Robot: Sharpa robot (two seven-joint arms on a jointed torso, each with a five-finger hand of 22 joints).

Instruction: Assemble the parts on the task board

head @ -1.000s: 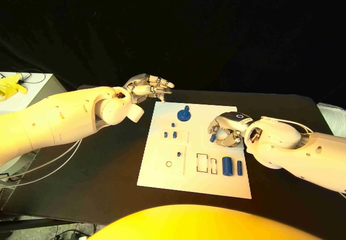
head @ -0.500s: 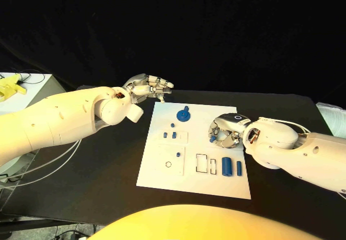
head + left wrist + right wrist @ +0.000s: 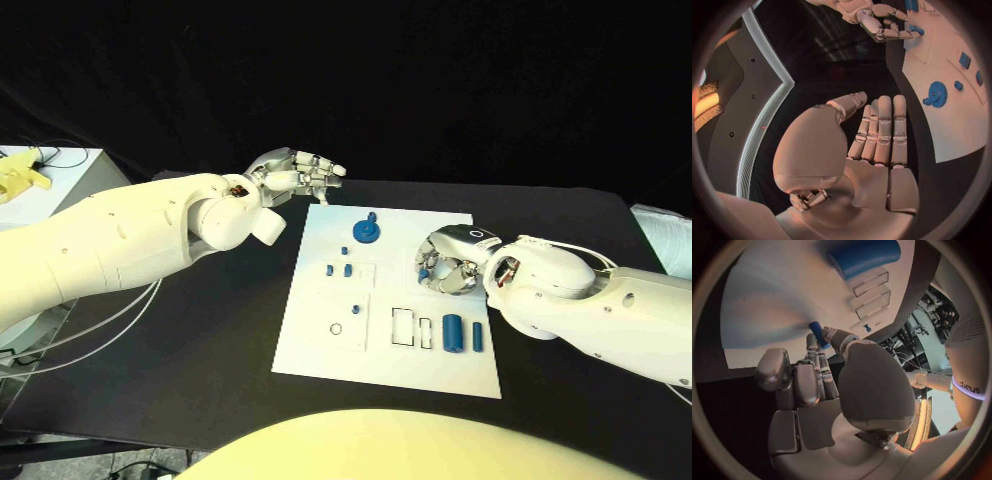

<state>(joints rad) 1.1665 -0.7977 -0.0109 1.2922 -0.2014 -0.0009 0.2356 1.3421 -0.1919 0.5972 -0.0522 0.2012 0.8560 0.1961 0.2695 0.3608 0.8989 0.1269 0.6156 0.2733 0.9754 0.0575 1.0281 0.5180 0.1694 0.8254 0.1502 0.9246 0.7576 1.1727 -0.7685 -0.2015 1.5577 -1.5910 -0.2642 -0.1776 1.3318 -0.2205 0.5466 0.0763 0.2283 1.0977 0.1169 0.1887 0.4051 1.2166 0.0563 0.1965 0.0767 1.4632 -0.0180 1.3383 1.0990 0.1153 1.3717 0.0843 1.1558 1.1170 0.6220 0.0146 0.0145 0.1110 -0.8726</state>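
Faintly, white arm (image 3: 967, 375) shows cut-off lettering "sharp".

Lab: black-draped table (image 3: 216, 370), white task board (image 3: 317, 345).

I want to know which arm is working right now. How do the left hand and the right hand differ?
The left hand holds nothing, fingers straight, while the right hand pinches a small blue part at its fingertips. The left hand hangs beyond the task board's far left corner; the right hand is over the board's right side. Both are silver, on white arms.
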